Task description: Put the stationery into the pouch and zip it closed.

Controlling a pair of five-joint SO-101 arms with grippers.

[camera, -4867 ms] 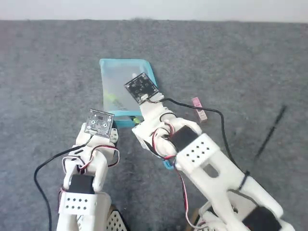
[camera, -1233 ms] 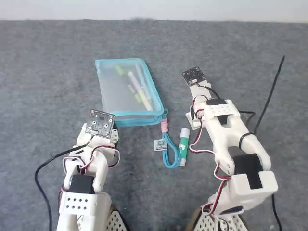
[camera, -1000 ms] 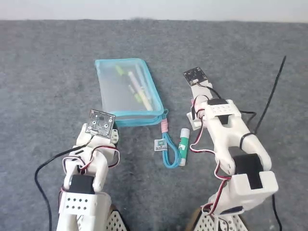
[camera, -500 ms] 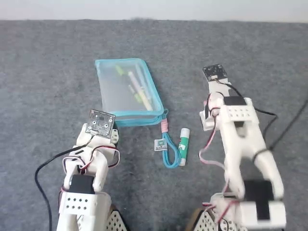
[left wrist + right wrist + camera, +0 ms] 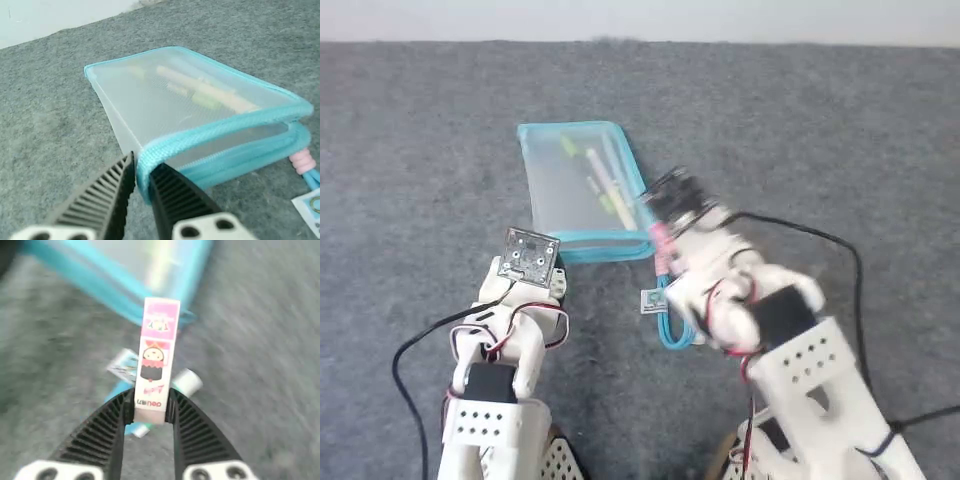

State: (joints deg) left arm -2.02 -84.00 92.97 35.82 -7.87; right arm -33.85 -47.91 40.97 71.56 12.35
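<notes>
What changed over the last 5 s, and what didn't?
The right gripper went out to the right, took hold of the pink eraser that lay on the mat there, and has swung back with it toward the zip end of the pouch. The left gripper stayed pinched on the pouch's corner. The pouch has shifted a little and the pens inside lie differently; the blue strap is about where it was.

My left arm (image 5: 505, 340) stretches straight forward, and the left tool (image 5: 141, 167) is pinched tight on the corner of the pouch (image 5: 200, 115). My right arm (image 5: 800, 350) angles inward, with the right tool (image 5: 151, 402) clamping a pink eraser (image 5: 157, 350) that stands out lengthwise beyond its tips.
</notes>
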